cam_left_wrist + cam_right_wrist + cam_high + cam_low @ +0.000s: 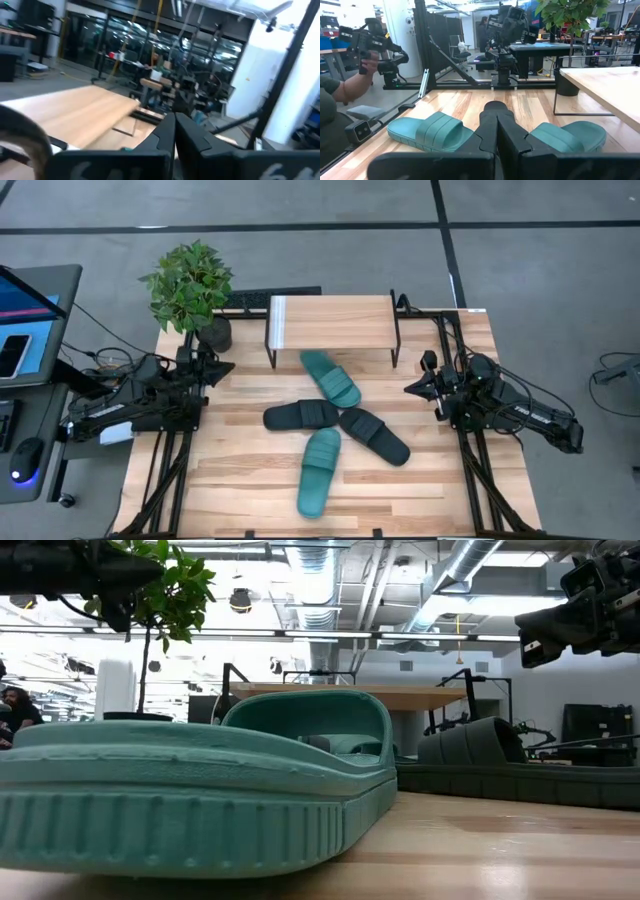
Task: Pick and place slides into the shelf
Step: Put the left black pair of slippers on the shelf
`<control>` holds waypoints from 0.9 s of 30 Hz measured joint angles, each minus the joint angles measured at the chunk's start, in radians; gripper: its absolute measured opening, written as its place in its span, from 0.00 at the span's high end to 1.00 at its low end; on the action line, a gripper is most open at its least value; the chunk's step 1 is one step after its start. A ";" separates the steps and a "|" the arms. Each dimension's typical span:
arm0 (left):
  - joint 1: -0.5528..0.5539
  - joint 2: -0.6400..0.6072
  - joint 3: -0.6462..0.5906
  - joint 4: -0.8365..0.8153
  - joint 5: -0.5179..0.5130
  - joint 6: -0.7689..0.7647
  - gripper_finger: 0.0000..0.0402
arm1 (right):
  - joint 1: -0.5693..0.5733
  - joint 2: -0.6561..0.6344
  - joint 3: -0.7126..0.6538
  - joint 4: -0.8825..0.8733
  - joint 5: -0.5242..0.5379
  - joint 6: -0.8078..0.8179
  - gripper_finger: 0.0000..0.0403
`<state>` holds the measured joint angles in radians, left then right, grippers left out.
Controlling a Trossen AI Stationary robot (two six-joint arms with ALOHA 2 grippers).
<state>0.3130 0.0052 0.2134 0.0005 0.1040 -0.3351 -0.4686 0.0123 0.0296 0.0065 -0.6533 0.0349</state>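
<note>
Four slides lie on the table in front of the shelf (330, 320). One teal slide (331, 378) has its far end at the shelf's front edge. A black slide (300, 415) and another black slide (375, 436) lie in the middle. The second teal slide (320, 471) lies nearest the near edge and fills the low view (200, 790). My left gripper (228, 368) hovers shut at the table's left side (175, 127). My right gripper (410, 388) hovers shut at the right side (496, 122), pointing at the slides.
A potted plant (190, 285) stands at the table's far left corner beside the shelf. Black frame rails run along both table sides. In the right wrist view a person's hand (350, 82) holds a device beyond the table. A laptop and desk (25, 310) are to the left.
</note>
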 joint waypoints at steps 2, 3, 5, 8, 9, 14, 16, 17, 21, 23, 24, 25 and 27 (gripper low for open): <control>0.000 0.001 0.000 -0.005 -0.041 0.002 1.00 | 0.000 0.000 0.000 0.000 0.000 0.000 1.00; 0.000 0.001 0.000 -0.006 -0.068 0.003 1.00 | 0.000 0.000 0.000 0.000 0.000 0.000 1.00; 0.000 0.001 0.000 -0.010 -0.133 -0.004 1.00 | 0.000 0.000 0.000 0.000 0.000 0.000 1.00; 0.000 0.001 0.000 -0.051 -0.191 -0.051 1.00 | 0.000 0.000 0.000 0.000 0.000 0.000 1.00; 0.000 0.001 0.000 -0.068 -0.191 -0.076 1.00 | 0.000 0.000 0.000 0.000 0.000 0.000 1.00; 0.000 0.001 0.000 -0.104 -0.141 -0.180 1.00 | 0.000 0.000 0.000 0.000 0.000 0.000 1.00; 0.000 0.001 0.000 -0.106 -0.091 -0.206 1.00 | 0.000 0.000 0.000 0.000 0.000 0.000 1.00; 0.000 0.001 0.000 -0.101 -0.065 -0.215 1.00 | 0.000 0.000 0.000 0.000 0.000 0.000 1.00; 0.000 0.001 0.000 -0.055 0.065 -0.246 1.00 | 0.000 0.000 0.000 0.000 0.000 0.000 1.00; 0.000 0.001 0.000 -0.034 0.181 -0.245 1.00 | 0.000 0.000 0.000 0.000 0.000 0.000 1.00; 0.000 0.001 0.000 -0.021 0.242 -0.244 1.00 | 0.000 0.000 0.000 0.000 0.000 0.000 1.00; -0.001 0.002 0.000 -0.010 0.296 -0.244 1.00 | 0.000 0.000 0.000 0.000 0.000 0.000 1.00; -0.001 0.009 0.000 -0.002 0.381 -0.248 1.00 | 0.000 0.000 0.000 0.000 0.000 0.000 1.00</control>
<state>0.3122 0.0143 0.2134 -0.0015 0.4851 -0.5829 -0.4687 0.0123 0.0296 0.0065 -0.6533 0.0349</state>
